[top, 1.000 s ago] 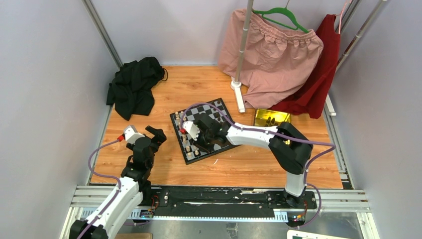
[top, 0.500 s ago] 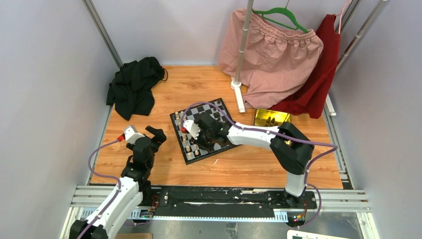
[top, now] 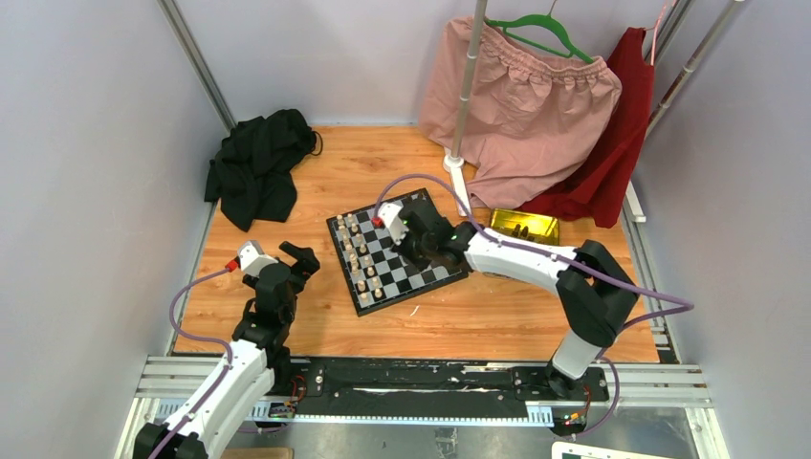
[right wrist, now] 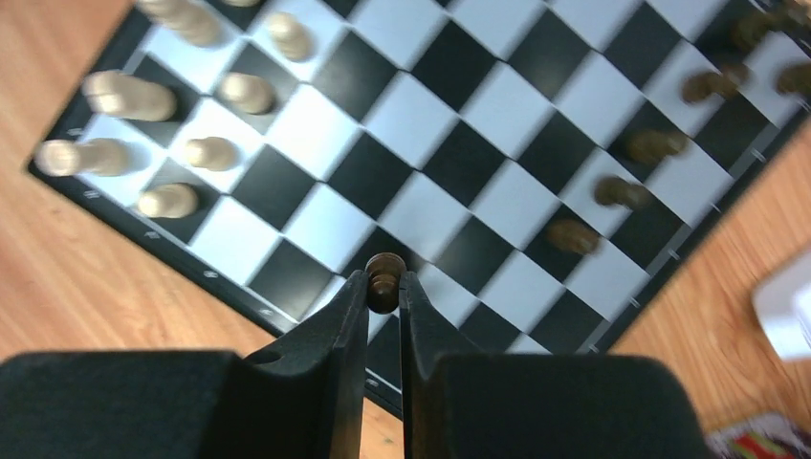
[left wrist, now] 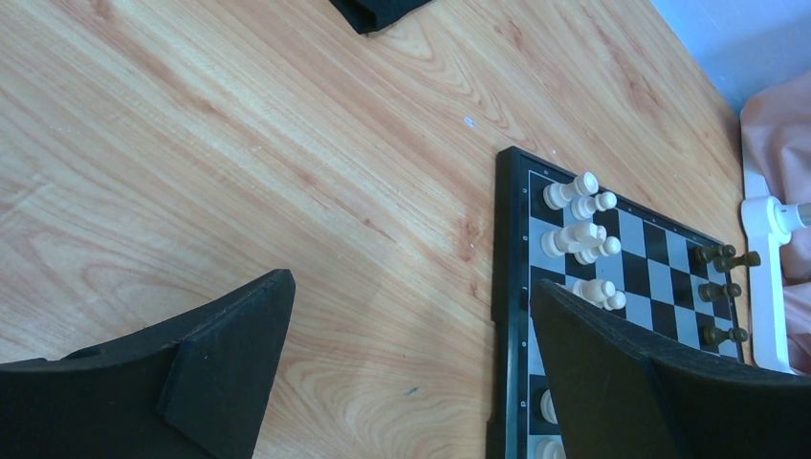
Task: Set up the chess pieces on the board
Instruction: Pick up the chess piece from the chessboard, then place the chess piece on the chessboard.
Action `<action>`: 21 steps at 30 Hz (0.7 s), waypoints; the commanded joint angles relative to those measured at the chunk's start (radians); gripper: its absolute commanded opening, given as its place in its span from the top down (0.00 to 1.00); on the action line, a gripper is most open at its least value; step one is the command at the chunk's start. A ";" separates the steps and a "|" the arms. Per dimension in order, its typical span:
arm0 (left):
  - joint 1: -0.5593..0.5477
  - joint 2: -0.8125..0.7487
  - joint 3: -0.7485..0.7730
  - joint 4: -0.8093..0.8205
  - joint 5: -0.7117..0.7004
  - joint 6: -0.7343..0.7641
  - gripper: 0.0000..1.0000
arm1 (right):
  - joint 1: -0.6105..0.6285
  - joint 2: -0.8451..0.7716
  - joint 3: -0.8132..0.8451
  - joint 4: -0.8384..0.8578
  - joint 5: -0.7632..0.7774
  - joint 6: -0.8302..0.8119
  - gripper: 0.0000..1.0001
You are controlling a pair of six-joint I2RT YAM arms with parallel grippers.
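The board (top: 356, 298) lies tilted on the wooden table, also seen in the left wrist view (left wrist: 507, 239) and the right wrist view (right wrist: 459, 115). Cream-white chess pieces (top: 359, 253) (left wrist: 579, 229) (right wrist: 163, 105) stand along its left side. Dark brown chess pieces (left wrist: 722, 277) (right wrist: 622, 191) stand along the opposite side. My right gripper (top: 421, 239) (right wrist: 383, 287) hangs over the board, shut on one dark brown piece (right wrist: 383, 279) held at its fingertips. My left gripper (top: 292, 260) (left wrist: 411, 296) is open over bare wood left of the board, holding nothing.
A black cloth (top: 256, 172) lies at the far left. A yellow tin (top: 524, 228) sits right of the board. A white stand foot (top: 459, 186) lies just beyond the board, with pink (top: 526, 115) and red (top: 612, 153) garments hanging behind.
My right gripper has closed on the dark piece and carried it a short way toward the board's far-right side. The left arm has not moved.
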 commanded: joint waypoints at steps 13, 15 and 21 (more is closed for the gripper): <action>0.004 -0.003 -0.010 0.006 -0.017 0.009 0.00 | -0.170 0.019 0.017 -0.065 0.072 0.139 1.00; 0.004 -0.003 -0.010 0.007 -0.017 0.010 0.00 | -0.174 0.037 0.024 -0.067 0.072 0.142 1.00; 0.004 0.001 -0.010 0.010 -0.019 0.010 0.00 | -0.184 0.074 0.036 -0.069 0.112 0.147 1.00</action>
